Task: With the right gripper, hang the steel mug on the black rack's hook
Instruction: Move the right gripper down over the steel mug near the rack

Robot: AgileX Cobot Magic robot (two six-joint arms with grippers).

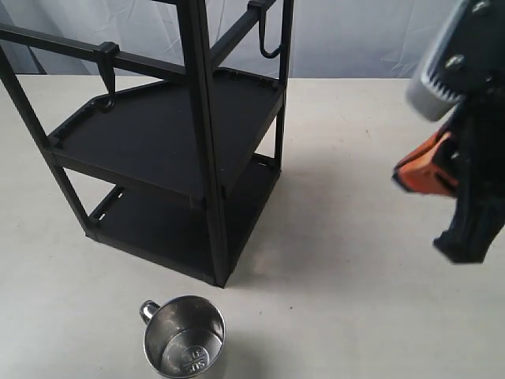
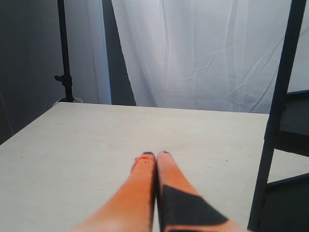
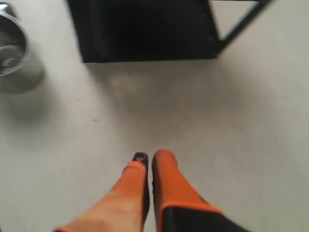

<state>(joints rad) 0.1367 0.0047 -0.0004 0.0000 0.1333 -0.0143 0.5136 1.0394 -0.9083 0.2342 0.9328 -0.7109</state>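
The steel mug (image 1: 184, 339) stands upright on the table in front of the black rack (image 1: 197, 142), its handle toward the rack; in the right wrist view the mug (image 3: 13, 53) is off to one side, blurred. A hook (image 1: 269, 38) hangs from an upper crossbar at the rack's right, and a second hook (image 1: 106, 77) hangs on the left crossbar. My right gripper (image 1: 404, 175) hovers above the table right of the rack, shut and empty, far from the mug; its orange fingers (image 3: 166, 179) nearly touch. My left gripper (image 2: 156, 154) is shut and empty over bare table.
The rack's lower tray (image 3: 145, 34) lies ahead of the right gripper. A rack post (image 2: 276, 121) stands close beside the left gripper. A white curtain (image 2: 203, 53) and a stand pole (image 2: 63, 53) are behind the table.
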